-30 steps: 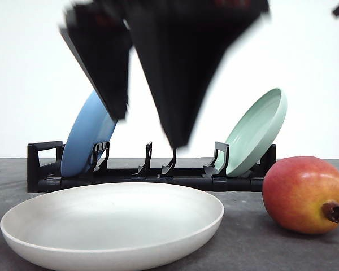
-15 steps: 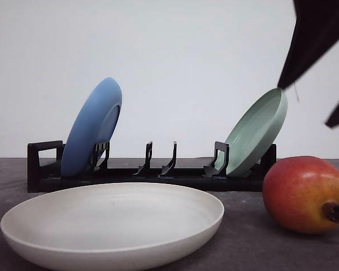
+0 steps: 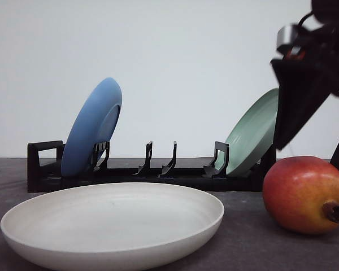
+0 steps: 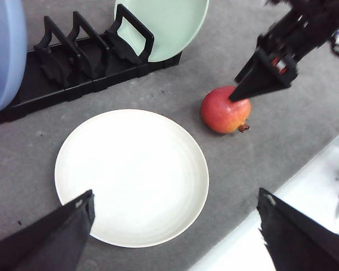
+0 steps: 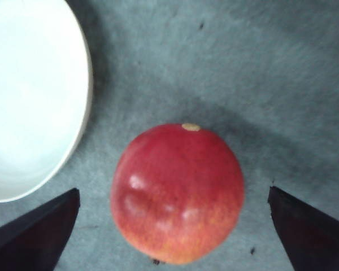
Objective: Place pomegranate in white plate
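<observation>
1. Red-orange pomegranate [image 5: 178, 195] sits on the grey surface [image 4: 175, 84] beside the white plate [image 4: 131, 176]
2. Right claw [image 5: 175, 226] spread wide above it; round fruit could roll off if pinched off-centre

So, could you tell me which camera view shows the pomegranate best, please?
The right wrist view: the pomegranate sits large and whole between the open right gripper's fingers. The front view shows it from the side, just inside the picture's edge, with its crown. The left wrist view shows it small, partly behind a finger.
</observation>
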### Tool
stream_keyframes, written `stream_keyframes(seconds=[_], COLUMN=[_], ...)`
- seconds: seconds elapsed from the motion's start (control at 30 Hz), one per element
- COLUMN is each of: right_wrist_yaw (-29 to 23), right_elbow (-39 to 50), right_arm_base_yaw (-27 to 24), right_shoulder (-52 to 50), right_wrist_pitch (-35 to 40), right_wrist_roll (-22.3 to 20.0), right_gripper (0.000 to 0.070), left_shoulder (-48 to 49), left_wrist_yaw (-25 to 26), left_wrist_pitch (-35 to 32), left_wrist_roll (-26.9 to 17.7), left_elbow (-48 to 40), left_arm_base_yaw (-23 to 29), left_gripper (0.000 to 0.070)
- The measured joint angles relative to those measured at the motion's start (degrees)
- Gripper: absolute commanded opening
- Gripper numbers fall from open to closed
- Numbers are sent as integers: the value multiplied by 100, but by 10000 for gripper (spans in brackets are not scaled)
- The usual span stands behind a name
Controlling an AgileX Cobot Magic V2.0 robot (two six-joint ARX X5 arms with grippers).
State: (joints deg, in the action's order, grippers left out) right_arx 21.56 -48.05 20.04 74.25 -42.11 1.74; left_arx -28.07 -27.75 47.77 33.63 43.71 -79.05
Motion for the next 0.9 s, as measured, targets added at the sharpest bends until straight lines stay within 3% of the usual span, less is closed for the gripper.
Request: stream_keyframes(seconds=[0.17, 0.33, 0.5, 0.73, 0.9], right_wrist_yaw=[-58, -71, -96, -76, -74], right_elbow=[0, -2, -306, -1973, -2744], right_arm_base_yaw=[174, 285, 529, 1762, 2356], right_shoulder=[527, 911, 1137, 1806, 2446], right_wrist_pitch=[120, 121, -11, -331, -296], right_wrist_roll=[0, 4, 116, 297, 352], right_gripper=[700, 415, 417, 419, 419], left_shoulder=[421, 532, 559, 559, 559], left_wrist_yaw=[-4, -7, -7, -7, -7], left_wrist_pitch=[90, 415, 417, 385, 385], left_wrist_roll=[55, 73, 106, 114, 149], left_elbow=[-18, -18, -18, -18, -18], left_arm_base_yaw=[0, 0, 0, 0, 0], left_gripper=[556, 555, 555, 555, 555])
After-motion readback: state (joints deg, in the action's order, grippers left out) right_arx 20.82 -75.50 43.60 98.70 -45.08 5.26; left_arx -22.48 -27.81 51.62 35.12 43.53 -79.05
